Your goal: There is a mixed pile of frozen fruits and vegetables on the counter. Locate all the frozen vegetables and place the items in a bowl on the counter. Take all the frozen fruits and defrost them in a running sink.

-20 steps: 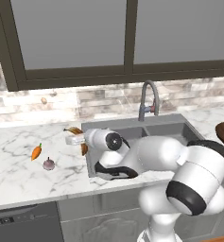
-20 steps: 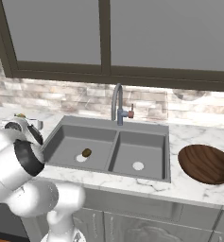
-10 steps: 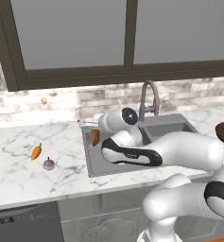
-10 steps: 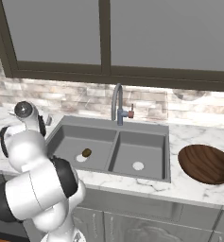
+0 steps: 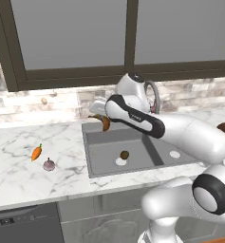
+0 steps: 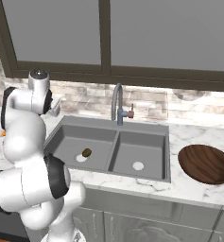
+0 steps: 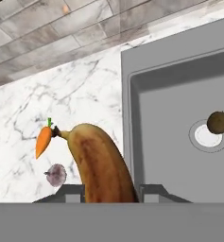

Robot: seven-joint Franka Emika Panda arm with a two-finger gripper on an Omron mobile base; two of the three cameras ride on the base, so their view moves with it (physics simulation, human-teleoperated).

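From the left base view, the gripper (image 5: 103, 121) hangs above the back left corner of the sink (image 5: 147, 163), with the brownish banana (image 5: 105, 123) pinched between its jaws and dangling under it. Below it and a little to the right, the kiwi (image 5: 125, 154) sits in the left basin just beside the pale drain. Off to the gripper's left and lower down, on the counter (image 5: 23, 175), lie the carrot (image 5: 36, 153) and the pinkish bulb (image 5: 49, 164), close together but apart (the bulb nearer the counter's front edge).

From the right base view, the arm's own white bulk hides the fingers, so the grip can't be read here. The kiwi (image 6: 86, 152) rests by the left basin's drain, and the tap (image 6: 117, 104) stands behind the divider between the two basins. Far to the right, well apart from the arm, the dark wooden bowl (image 6: 208, 163) sits on the counter.

In the hand view, the banana (image 7: 100, 165) rises straight up from between the two finger tips, clamped there. Beyond it are the carrot (image 7: 44, 141) and bulb (image 7: 56, 175) to the left on the marble, with the kiwi (image 7: 219, 122) to the right, inside the sink by its drain.
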